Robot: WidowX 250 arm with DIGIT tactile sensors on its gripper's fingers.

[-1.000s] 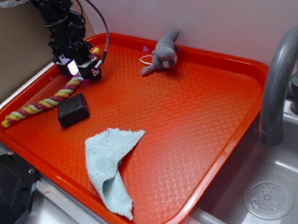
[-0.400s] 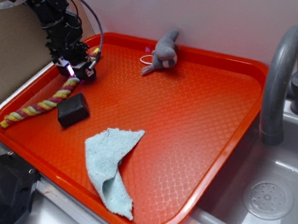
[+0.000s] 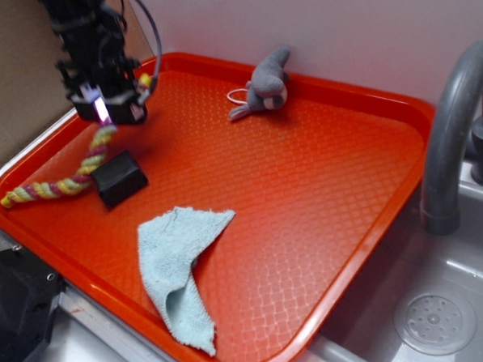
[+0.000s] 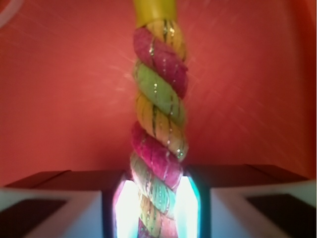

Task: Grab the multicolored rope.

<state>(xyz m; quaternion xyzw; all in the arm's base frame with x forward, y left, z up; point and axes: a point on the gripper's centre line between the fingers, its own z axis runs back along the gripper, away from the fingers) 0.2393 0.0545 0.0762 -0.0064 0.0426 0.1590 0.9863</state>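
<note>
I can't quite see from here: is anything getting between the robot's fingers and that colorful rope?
Nothing visible does. The wrist view shows the multicolored rope running straight between the fingers, and the gripper is holding one end above the tray.

Ropes: one multicolored rope (image 3: 59,181)
Cloths: one light blue cloth (image 3: 179,268)
Black blocks: one (image 3: 119,178)
Plush toys: one, grey (image 3: 265,86)
Trays: one, red (image 3: 331,188)
Faucets: one (image 3: 452,129)

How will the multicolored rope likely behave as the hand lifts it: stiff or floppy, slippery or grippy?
Probably floppy: the multicolored rope sags in a curve from the hand down to the tray. Likely grippy, since the wrist view shows fuzzy twisted strands pinched between the fingers. It seems light, and its free end may drag.
</note>
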